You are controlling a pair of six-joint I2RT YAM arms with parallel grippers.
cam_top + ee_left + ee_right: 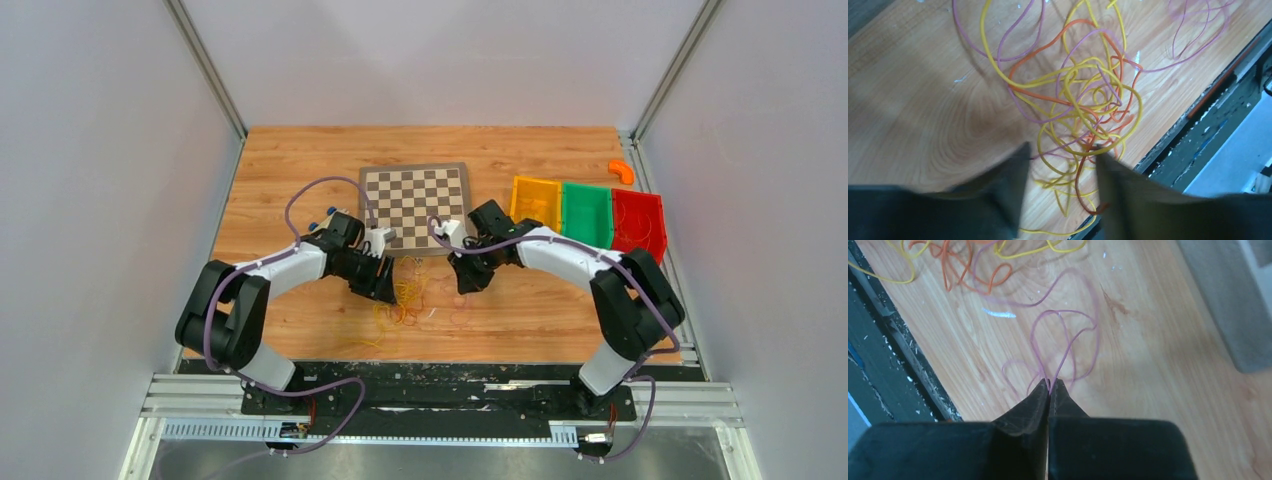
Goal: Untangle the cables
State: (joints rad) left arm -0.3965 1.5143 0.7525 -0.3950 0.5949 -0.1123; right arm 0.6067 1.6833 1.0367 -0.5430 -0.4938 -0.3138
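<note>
Grippers, wrist views: your right gripper (1049,386) has its fingers pressed together, pinching one pink strand (1068,312), whose loop lies on the table (1158,390) just ahead. Your left gripper (1060,152) has its fingers apart, one on either side of the near end of the cables (1091,120). You cannot tell whether either finger touches a strand. From above, you see both grippers' fingertips, and the strands read only faintly. The right wrist view cuts the knot off at its top edge. Cables: a loose knot of thin yellow, orange and pink-purple loops lying on the wood between the two grippers, near the table's front edge. Beyond lie the chessboard (414,195) and, to its right, yellow, green and red bins (586,212).
</note>
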